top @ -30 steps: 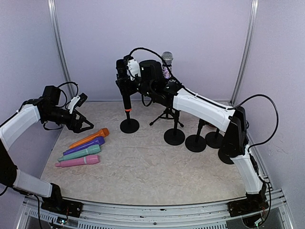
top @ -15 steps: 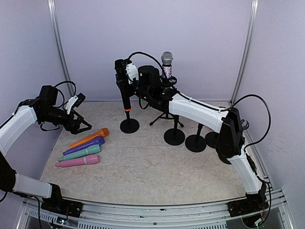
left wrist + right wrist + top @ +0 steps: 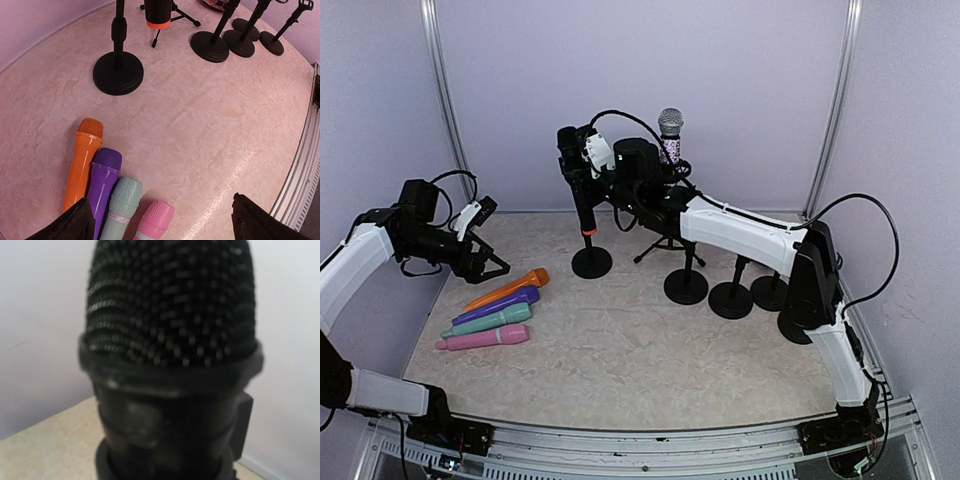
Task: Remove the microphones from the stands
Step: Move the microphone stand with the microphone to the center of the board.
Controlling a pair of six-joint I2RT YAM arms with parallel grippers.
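**A:** Where is the black microphone (image 3: 584, 208)?

**B:** Upper middle of the overhead frame, upright on its stand (image 3: 592, 263), with an orange band near its lower end. Its head shows above the right gripper's fingers.

**A:** Does the right wrist view help?

**B:** Not much. The dark grille fills that frame, blurred and cut off at the top, and none of the gripper's own fingers show. I cannot tell whether they pinch the microphone or only sit around it.

**A:** What stands around it?

**B:** Just right of it, a silver-headed microphone (image 3: 670, 125) rises behind the right arm. The arm also crosses over a tripod (image 3: 670, 240). Further right are round-based stands (image 3: 731, 298). At lower left, four lie side by side on the table (image 3: 650, 350): an orange microphone (image 3: 505, 290), a purple one (image 3: 498, 306), a teal one (image 3: 490, 320) and a pink one (image 3: 485, 337).

**A:** And the left gripper (image 3: 490, 262)?

**B:** It is up-left of the lying four, apart from them. Its fingers (image 3: 75, 225) are spread wide and hold nothing. Only their dark tips show, in the bottom corners of the left wrist frame.
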